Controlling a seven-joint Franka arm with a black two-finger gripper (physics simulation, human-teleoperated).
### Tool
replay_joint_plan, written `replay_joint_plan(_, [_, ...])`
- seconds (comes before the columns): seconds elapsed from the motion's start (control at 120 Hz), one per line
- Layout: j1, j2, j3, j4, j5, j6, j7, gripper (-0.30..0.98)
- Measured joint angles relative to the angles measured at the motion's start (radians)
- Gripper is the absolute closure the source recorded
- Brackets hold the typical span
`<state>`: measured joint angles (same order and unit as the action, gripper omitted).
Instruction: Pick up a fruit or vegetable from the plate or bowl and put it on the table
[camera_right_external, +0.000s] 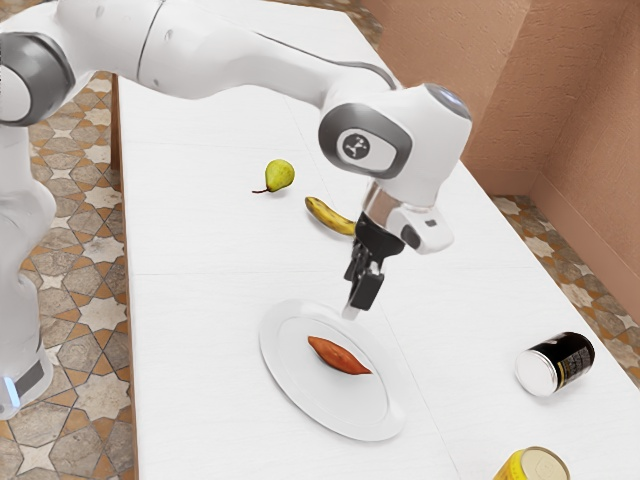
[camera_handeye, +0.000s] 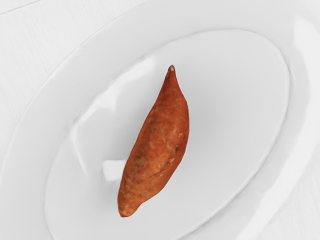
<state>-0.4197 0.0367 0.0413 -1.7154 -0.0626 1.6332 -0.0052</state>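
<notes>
Patterned floor tiles (camera_right_external: 92, 250) edge the exterior view's left, beside the white worktop (camera_right_external: 200, 250). At lower centre, the sweet potato (camera_right_external: 340, 357) lies on the plate (camera_right_external: 320, 402). The gripper (camera_right_external: 356, 304) above holds nothing; its opening cannot be told. It seems mid-approach, needing to descend and grasp crosswise. Brown walls (camera_right_external: 590, 90) rise upper right.

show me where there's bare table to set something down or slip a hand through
Free: the table between pear and plate, and the strip between plate and black can. Crowded: the plate's middle, where the sweet potato lies, and its rim toward the banana, where the claw hangs.
</notes>
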Motion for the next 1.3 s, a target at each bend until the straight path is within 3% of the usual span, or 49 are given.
replay_joint_plan(0.392, [0.044, 0.018, -0.028, -0.141, -0.027, 0.185, 0.202, 0.00])
replay_joint_plan(0.625, [0.015, -0.010, -0.051, -0.222, -0.044, 0.240, 0.275, 0.00])
replay_joint_plan(0.858, [-0.012, 0.001, -0.045, -0.229, -0.046, 0.287, 0.325, 0.00])
replay_joint_plan(1.3, [0.063, 0.012, -0.030, -0.227, -0.042, 0.326, 0.382, 0.00])
